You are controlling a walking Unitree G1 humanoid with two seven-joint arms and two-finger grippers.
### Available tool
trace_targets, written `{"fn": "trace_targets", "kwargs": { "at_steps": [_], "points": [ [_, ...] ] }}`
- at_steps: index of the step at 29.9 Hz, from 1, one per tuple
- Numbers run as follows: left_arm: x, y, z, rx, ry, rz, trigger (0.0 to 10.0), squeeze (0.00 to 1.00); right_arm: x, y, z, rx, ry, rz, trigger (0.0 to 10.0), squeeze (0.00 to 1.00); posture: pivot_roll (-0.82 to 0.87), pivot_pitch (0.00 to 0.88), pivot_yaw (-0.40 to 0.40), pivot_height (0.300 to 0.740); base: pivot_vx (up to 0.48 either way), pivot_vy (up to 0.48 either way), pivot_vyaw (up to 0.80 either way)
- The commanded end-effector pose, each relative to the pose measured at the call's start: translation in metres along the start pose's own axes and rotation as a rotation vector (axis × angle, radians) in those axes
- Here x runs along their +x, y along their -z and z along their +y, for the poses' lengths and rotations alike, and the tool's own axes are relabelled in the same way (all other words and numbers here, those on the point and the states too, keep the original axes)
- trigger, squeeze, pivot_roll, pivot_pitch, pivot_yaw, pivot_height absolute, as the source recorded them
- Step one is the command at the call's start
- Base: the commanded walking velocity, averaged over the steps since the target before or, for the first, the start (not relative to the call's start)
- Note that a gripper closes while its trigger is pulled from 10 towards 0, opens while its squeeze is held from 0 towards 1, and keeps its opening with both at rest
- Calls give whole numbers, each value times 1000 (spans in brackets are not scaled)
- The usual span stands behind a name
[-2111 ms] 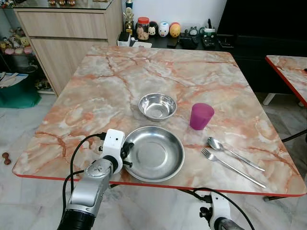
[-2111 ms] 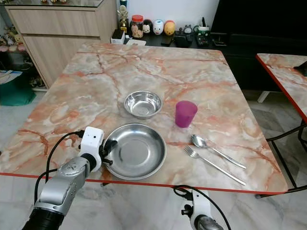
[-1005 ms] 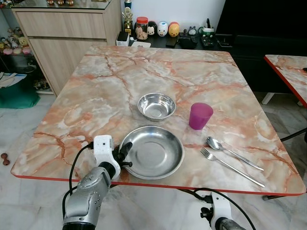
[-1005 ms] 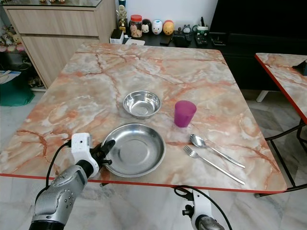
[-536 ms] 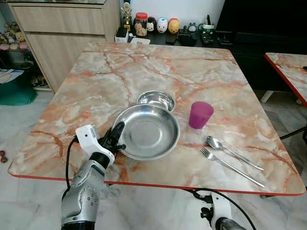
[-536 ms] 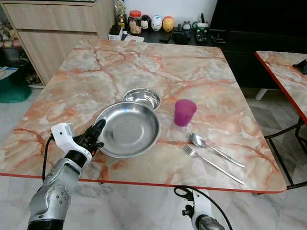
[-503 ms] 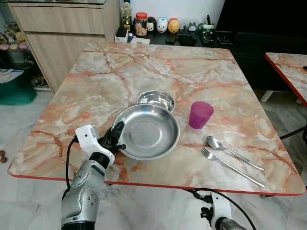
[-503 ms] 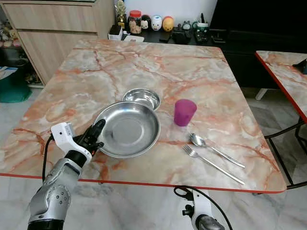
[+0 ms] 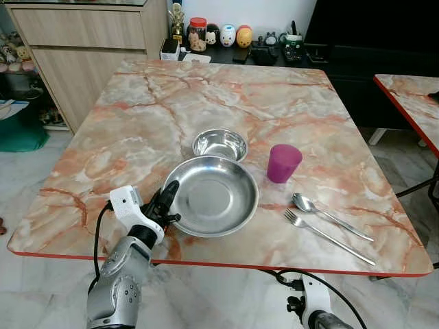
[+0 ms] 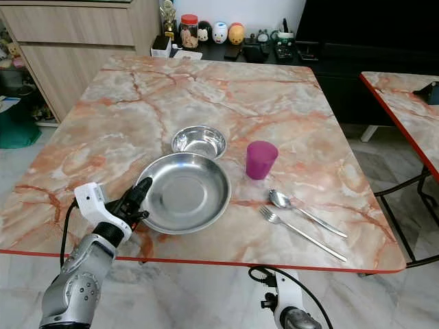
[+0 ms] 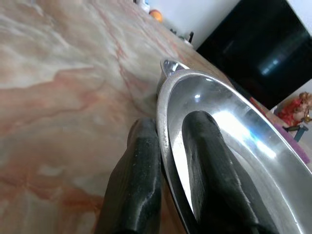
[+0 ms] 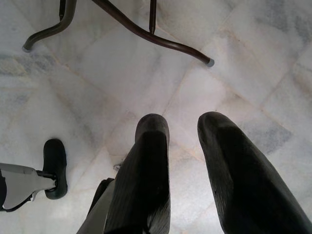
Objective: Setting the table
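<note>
I've got the left gripper [image 9: 167,203] in the lower left of the head view, at the near-left edge of the table [image 9: 137,116], and it's pinched onto the rim of the plate [image 9: 212,195]. On the left wrist view I can see one finger [image 11: 136,185] outside the rim and the other inside the dish, nearly closed with just the metal edge between them. From the gripper the plate reaches out toward the middle of the frame; I can't tell from here whether its gripped side is lifted or resting on the marble.

Just above the plate in the frame sits the bowl [image 9: 219,144], its near edge at the plate's far rim; whether they touch I can't say. The cup [image 9: 283,163], purple, stands upright just right of the plate, a little apart from it. Lower right of the frame: spoon [image 9: 322,212] and fork [image 9: 328,236] lying side by side, slanted, handles running toward the table's right near corner, well clear of the gripper.

The right gripper [image 12: 183,146] hangs idle below the table edge, pointed at the tiled floor [image 12: 243,58], its fingers parted and holding nothing.

Jars and small figures [image 9: 223,34] line the dark shelf at the top centre. No label or writing there is sharp enough for me to read.
</note>
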State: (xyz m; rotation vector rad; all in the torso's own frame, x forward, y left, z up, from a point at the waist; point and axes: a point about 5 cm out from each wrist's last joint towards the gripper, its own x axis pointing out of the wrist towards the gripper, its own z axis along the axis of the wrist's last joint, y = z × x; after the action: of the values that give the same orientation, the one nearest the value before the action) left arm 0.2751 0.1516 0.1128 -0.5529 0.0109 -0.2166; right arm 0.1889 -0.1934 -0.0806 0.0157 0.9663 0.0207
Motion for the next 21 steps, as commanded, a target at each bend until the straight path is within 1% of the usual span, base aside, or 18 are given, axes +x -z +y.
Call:
{"fn": "trace_targets", "kwargs": {
  "at_steps": [1, 6, 8, 10, 12, 21],
  "points": [
    [4, -12, -9, -5, 35, -63, 10000, 0, 0, -1, -3, -4, 9, 0, 10000, 0, 145, 0, -99, 740, 0, 0, 0],
    [5, -15, -14, -25, 60, -95, 10000, 0, 0, -1, -4, 4, 15, 0, 10000, 0, 143, 0, -100, 740, 0, 0, 0],
    [6, -16, -15, -27, 59, -100, 10000, 0, -1, -1, -5, 6, 18, 1, 10000, 0, 141, 0, -101, 740, 0, -300, 0],
    [6, -17, -14, -5, 61, -101, 10000, 0, -1, -1, -5, 8, 23, 1, 10000, 0, 142, 0, -103, 740, 0, -304, 0],
    [7, -17, -15, -2, 62, -100, 10000, 0, -1, -1, -5, 11, 24, 0, 10000, 0, 140, 0, -103, 740, 0, -304, 0],
    [9, -21, -17, -2, 69, -119, 10000, 0, -1, -1, -6, 10, 24, 2, 10000, 0, 140, 0, -107, 740, 0, -337, 0]
  ]
}}
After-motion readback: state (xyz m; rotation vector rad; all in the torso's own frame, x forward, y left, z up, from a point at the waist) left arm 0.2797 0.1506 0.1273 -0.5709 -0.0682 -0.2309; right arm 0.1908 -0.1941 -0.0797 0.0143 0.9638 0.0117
